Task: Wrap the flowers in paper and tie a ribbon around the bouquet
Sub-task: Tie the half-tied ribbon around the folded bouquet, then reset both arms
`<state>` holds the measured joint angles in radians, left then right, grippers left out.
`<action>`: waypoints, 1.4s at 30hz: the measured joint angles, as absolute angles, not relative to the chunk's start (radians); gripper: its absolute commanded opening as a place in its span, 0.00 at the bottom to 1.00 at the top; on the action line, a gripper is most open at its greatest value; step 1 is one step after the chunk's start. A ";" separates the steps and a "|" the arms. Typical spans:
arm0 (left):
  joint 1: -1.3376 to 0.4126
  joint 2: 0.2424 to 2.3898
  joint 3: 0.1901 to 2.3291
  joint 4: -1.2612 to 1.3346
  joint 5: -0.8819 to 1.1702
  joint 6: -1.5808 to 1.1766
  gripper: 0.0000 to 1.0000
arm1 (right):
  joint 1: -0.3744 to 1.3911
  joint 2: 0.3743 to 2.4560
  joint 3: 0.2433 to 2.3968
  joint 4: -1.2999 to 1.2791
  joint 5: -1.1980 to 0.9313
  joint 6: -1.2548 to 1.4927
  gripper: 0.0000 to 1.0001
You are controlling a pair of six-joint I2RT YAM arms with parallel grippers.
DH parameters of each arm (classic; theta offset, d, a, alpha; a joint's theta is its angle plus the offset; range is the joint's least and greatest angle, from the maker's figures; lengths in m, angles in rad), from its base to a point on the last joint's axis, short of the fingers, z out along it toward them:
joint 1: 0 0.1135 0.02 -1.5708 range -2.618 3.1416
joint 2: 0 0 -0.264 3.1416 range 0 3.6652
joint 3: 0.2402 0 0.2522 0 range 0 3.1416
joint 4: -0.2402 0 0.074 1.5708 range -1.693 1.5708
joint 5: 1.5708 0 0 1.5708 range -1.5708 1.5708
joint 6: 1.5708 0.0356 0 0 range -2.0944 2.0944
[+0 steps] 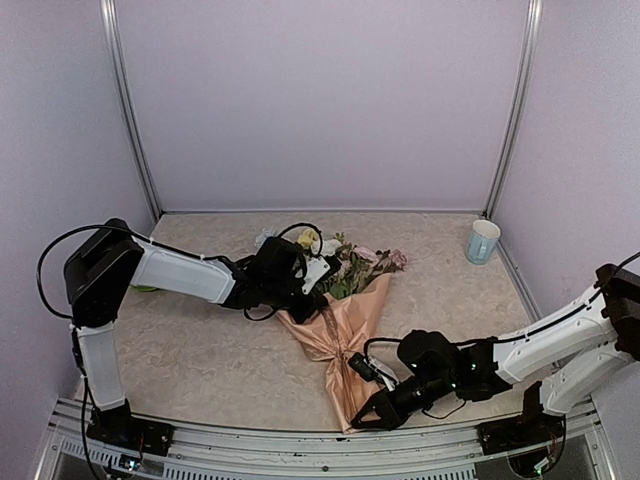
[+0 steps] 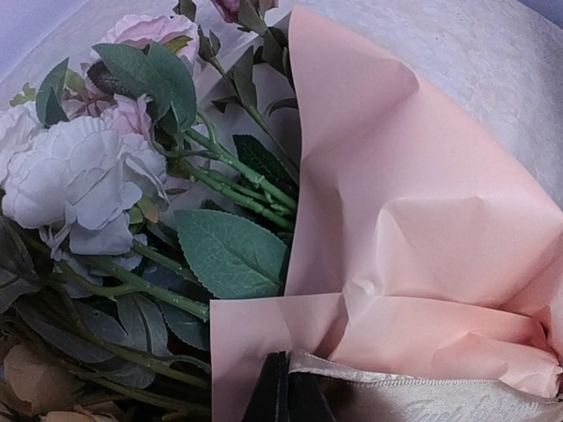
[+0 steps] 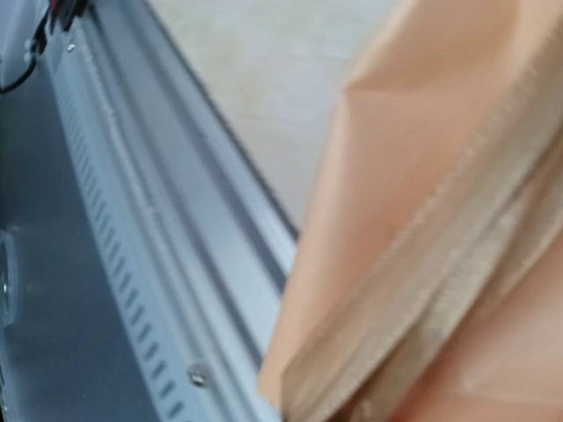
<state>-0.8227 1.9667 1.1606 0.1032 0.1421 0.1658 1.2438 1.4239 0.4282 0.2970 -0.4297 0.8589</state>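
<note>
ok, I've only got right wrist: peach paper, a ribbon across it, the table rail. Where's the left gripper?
Observer: Left gripper is at the wide end of the bouquet, right by the flowers.
Operator: Holding anything?
Observer: It's shut, and left wrist shows the ribbon running off from its tip over the paper.
Operator: Anything else out there?
Observer: A pale blue cup, upright in the far right corner, well apart from the bouquet.

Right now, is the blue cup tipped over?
No, the cup stands upright by the back right corner, away from the bouquet.
</note>
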 measured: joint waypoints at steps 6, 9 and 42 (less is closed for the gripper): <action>-0.825 1.838 1.083 0.108 0.103 0.166 0.00 | 1.223 1.386 0.555 0.135 -0.432 0.739 0.00; -0.843 1.771 1.051 0.130 0.073 0.166 0.00 | 1.166 1.336 0.566 0.101 -0.425 0.693 0.00; -0.998 1.171 0.528 0.134 -0.102 -0.037 0.99 | 0.664 1.064 0.559 -0.037 -0.182 0.554 1.00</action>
